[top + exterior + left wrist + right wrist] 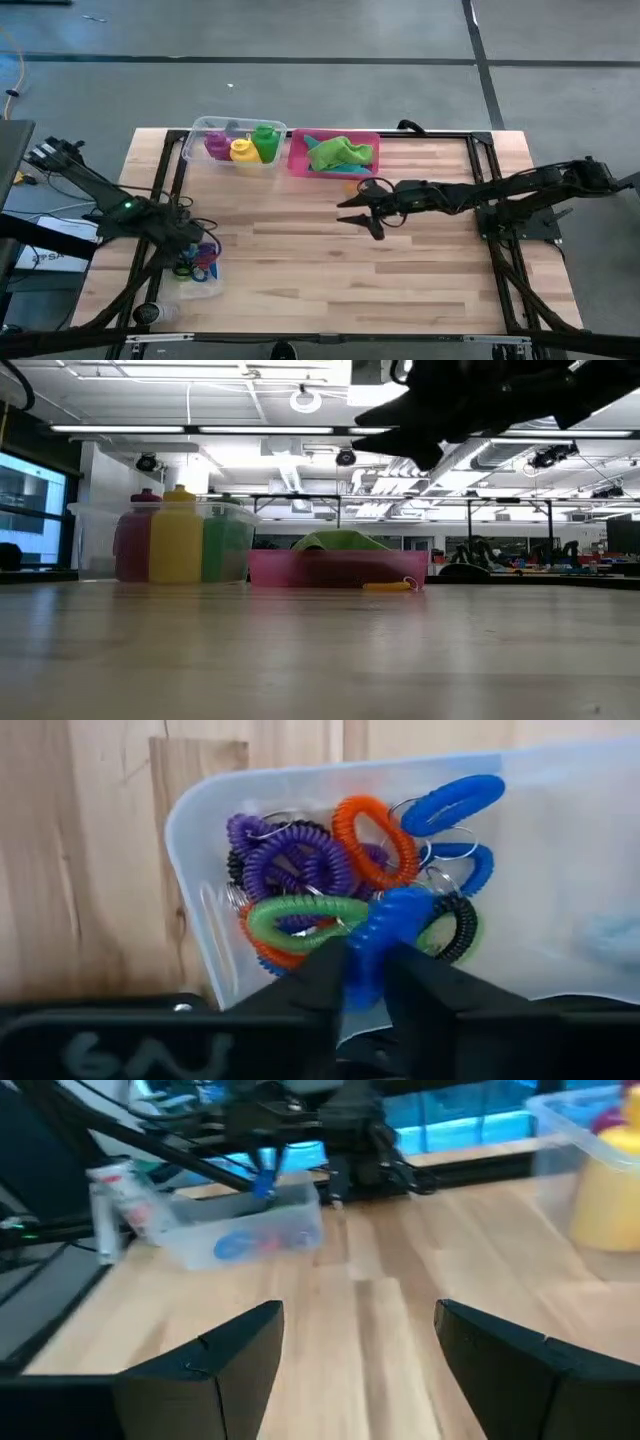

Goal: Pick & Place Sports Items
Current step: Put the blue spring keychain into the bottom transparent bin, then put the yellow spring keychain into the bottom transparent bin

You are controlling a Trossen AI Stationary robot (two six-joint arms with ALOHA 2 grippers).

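A clear tub (203, 277) near the table's front left holds several coloured coil rings (300, 870). My left gripper (368, 985) is over it, pointing steeply down, shut on a blue coil ring (388, 925). My right gripper (352, 212) hovers open over the middle of the table with nothing between its fingers (360, 1350). At the far edge, another clear tub (195, 132) holds purple (217, 146), yellow (241, 151) and green (265, 142) bottles. Beside it a green cloth (340, 152) lies in a pink tray (296, 160). My left gripper pinches the blue coil ring between its two fingers (315, 980), on one stretch of the coil (365, 970). The fingers come from above, pointing steeply down. The rest of the ring stands out past the fingertips over the pile in the tub; whether it touches the pile I cannot tell.
A small yellow ring (388, 586) lies on the table just in front of the pink tray. Bare wood (330, 280) stretches between the two arms and toward the near edge. Black frame rails (480, 160) run along the table's sides.
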